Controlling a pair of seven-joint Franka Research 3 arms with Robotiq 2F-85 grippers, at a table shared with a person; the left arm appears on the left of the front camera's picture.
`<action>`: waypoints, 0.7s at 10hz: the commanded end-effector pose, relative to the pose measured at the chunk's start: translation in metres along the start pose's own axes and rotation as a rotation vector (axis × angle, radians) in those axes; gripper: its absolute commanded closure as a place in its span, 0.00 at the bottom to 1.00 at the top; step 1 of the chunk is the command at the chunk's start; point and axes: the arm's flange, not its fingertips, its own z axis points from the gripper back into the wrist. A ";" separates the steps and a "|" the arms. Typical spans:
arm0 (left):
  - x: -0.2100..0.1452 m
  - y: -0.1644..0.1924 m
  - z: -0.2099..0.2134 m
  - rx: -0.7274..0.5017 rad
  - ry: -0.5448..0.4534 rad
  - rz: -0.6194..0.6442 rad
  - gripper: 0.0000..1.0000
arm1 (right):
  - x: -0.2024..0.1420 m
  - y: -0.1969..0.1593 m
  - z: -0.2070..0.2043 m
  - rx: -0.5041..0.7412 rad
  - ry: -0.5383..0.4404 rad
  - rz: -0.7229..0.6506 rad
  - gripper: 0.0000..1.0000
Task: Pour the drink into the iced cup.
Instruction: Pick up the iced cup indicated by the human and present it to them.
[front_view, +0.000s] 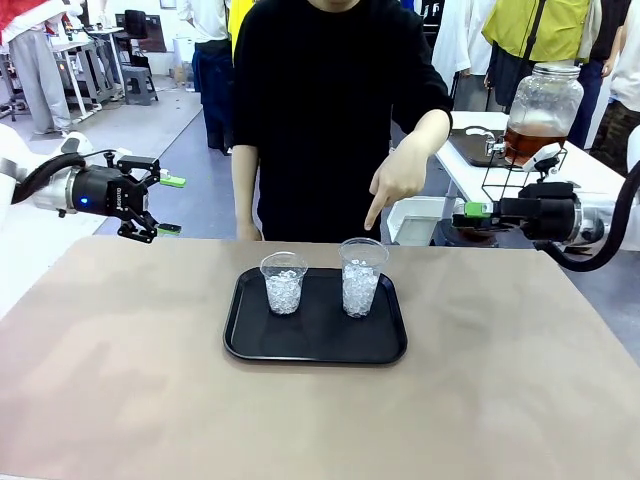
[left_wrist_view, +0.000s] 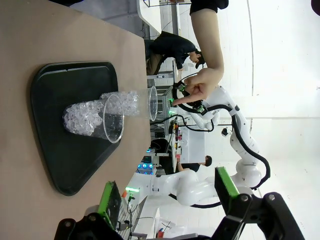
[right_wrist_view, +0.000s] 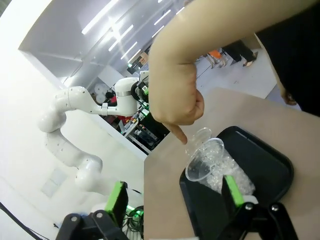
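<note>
Both my hands are off the table, unloaded. My left gripper (front_view: 171, 205) hangs at 10 o'clock from the tray (front_view: 315, 345), past the table's far left corner, with fingers spread wide and nothing between the green pads. The left wrist view agrees: my left gripper (left_wrist_view: 167, 192) gapes, framing only background.

My right gripper (front_view: 470, 212) sits at 2 o'clock from the tray, beyond the table's far right edge. It shows edge-on from the front, but my right wrist view has it (right_wrist_view: 175, 196) wide apart, gripping nothing.

The black tray lies mid-table on the tan table (front_view: 120, 380). Two clear plastic cups stand upright on it, both packed with ice: a shorter iced cup (front_view: 284, 283) at 9 o'clock and a taller iced cup (front_view: 361, 277) at 3 o'clock, close but apart. No liquid is discernible in either.

The person's hand (front_view: 395, 180) comes in from 12 o'clock, index finger aimed down, the tip just above the rim of the taller iced cup (right_wrist_view: 210, 162) and not touching it. The same hand (right_wrist_view: 175, 95) looms large in my right wrist view.

The drink (front_view: 527, 142), amber-brown, fills the bottom of a lidded glass dispenser jar (front_view: 543, 95) on a wire stand (front_view: 500, 175). That stand is on a white side table, at 2 o'clock from the tray, just behind my right gripper. The jar is upright and untouched.
</note>
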 end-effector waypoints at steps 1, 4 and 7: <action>-0.002 -0.001 0.000 0.003 -0.005 -0.001 0.00 | -0.008 -0.016 -0.013 0.004 -0.043 0.203 0.00; -0.002 -0.001 0.000 0.003 -0.005 -0.001 0.00 | -0.030 -0.029 -0.035 0.016 -0.039 0.513 0.00; -0.002 -0.001 0.000 0.003 -0.005 -0.001 0.00 | -0.049 -0.037 -0.051 -0.011 -0.039 0.684 0.00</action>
